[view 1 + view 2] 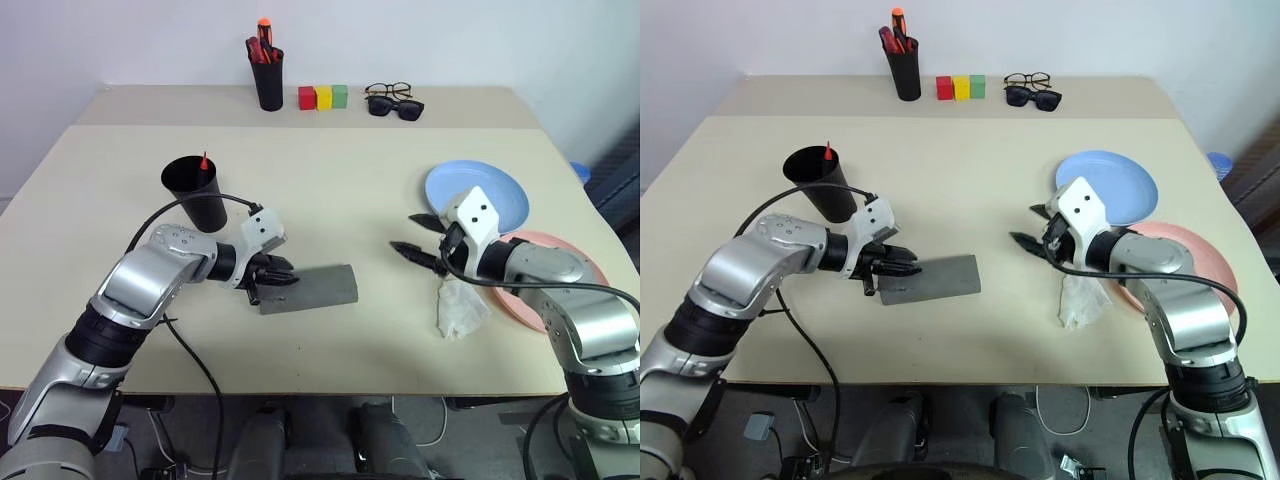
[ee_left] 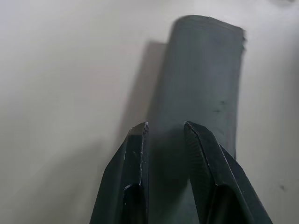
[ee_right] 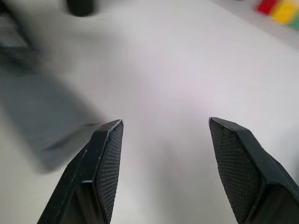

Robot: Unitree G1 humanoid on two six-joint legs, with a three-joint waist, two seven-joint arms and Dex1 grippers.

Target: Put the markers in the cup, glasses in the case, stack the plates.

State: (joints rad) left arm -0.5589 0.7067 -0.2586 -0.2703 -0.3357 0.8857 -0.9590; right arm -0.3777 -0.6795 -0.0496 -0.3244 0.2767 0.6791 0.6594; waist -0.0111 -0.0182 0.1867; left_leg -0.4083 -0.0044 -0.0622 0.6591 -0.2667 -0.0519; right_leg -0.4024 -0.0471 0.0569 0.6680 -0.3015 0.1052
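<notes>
Head view: left gripper (image 1: 278, 277) at the near-left end of the grey case (image 1: 312, 288), fingers nearly together. Red marker (image 1: 204, 162) in black cup (image 1: 196, 193).

Left wrist: narrow finger gap over the case, nothing clamped.

Right wrist: right gripper (image 3: 163, 154) spread wide, empty, above table (image 3: 187, 70).

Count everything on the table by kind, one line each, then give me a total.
Plates: 2 (light blue plate, pink plate)
Black cups: 2 (cup, pen holder)
Blocks: 3
Eyewear: 2
Grey case: 1
White wrapper: 1
Total: 11
</notes>
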